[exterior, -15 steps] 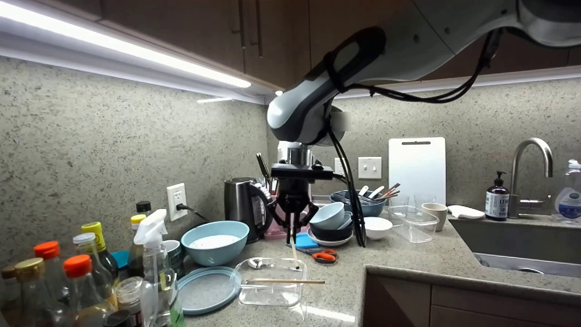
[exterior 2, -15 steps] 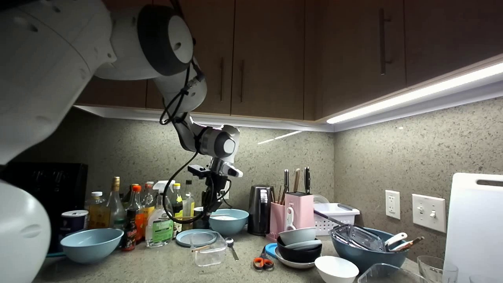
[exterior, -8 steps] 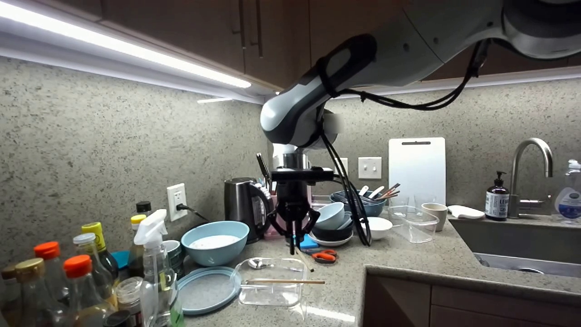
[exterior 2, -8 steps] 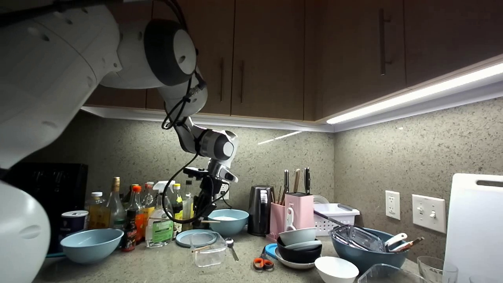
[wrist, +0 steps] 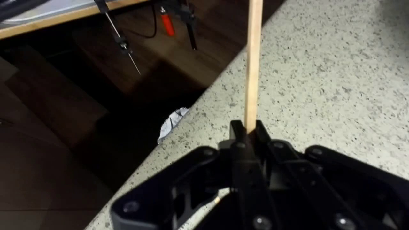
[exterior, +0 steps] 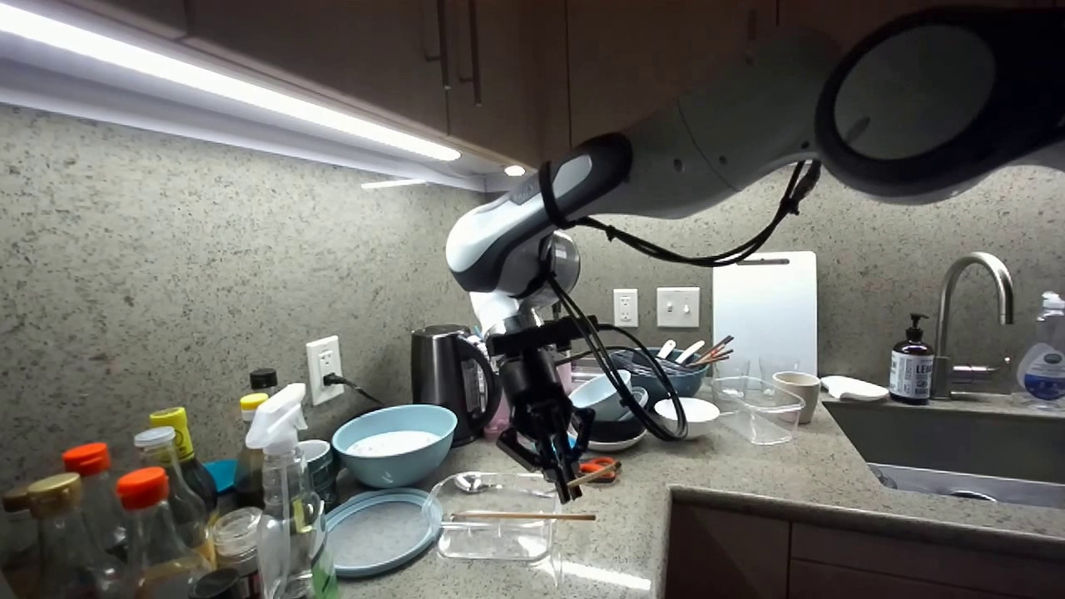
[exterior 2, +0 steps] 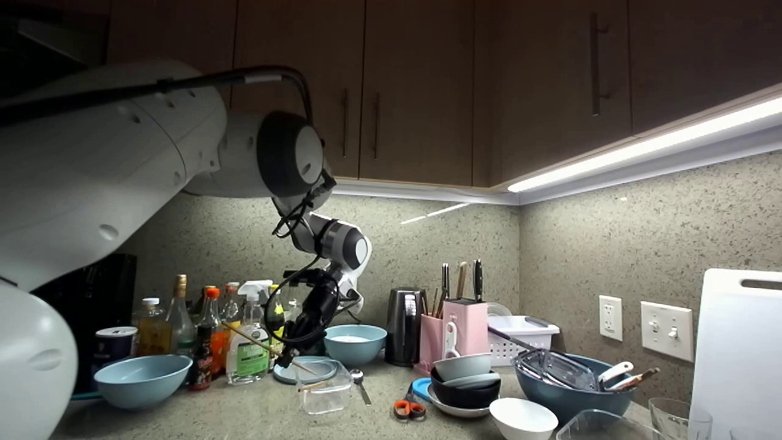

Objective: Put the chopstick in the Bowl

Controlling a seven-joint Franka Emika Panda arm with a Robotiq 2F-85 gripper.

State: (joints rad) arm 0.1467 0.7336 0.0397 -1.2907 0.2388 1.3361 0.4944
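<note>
Chopstick (wrist: 253, 64) is pinched in gripper (wrist: 249, 126) near counter edge (wrist: 230, 71).

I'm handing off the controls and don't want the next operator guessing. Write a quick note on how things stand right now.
Pincer: shut on the chopstick, which appears clear of the counter.
Bowls: a light blue bowl stands near the kettle; a second blue bowl stands near the bottles; there are stacked bowls too. The task doesn't say which is meant, so confirm first.
Done: chopstick gripped.
Left: carry it over the chosen bowl, lower it, release.
Heads-up: a similar stick lies across the clear container.
</note>
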